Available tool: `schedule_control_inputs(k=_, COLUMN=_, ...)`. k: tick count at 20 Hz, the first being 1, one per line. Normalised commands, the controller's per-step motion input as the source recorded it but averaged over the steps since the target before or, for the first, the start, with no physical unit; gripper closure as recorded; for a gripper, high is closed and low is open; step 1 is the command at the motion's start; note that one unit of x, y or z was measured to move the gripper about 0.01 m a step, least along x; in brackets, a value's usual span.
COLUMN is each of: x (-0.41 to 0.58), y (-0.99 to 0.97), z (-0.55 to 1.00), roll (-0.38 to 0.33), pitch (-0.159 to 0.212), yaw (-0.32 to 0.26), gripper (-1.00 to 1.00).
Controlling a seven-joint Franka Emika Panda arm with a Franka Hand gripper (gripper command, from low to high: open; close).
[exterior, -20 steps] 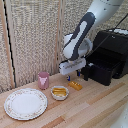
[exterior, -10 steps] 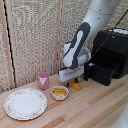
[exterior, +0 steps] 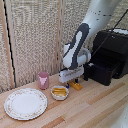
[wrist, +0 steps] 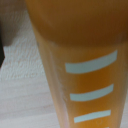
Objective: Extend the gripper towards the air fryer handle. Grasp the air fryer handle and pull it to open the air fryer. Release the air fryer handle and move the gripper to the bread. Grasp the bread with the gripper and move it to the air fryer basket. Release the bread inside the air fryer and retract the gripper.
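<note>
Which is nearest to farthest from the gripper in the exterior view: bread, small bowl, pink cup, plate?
From the gripper:
1. Bread, directly beneath it on the table.
2. Small bowl, just toward the exterior view's left.
3. Pink cup, further left, by the wall.
4. Plate, farthest, at the exterior view's left front.
</note>
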Motion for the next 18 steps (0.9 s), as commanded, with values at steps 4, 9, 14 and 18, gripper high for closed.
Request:
schedule_control_inputs(k=4, x=0.0, y=0.0, z=0.01, roll=0.008, pitch=-0.014, yaw=0.005, gripper=1.0)
schedule_control_inputs(k=9, x=0.021, y=-0.02, z=0.01, roll=0.025, pitch=-0.063, yaw=-0.014, gripper=1.0)
schedule_control_inputs(k=14, x=0.011, y=0.1, z=0.47, roll=-0.005, pitch=-0.064, yaw=-0.19, gripper=1.0)
schedule_control_inputs(k=18, x=-0.006, y=0.17, z=0.89, roll=-0.021, pitch=-0.089, yaw=-0.305, gripper=1.0)
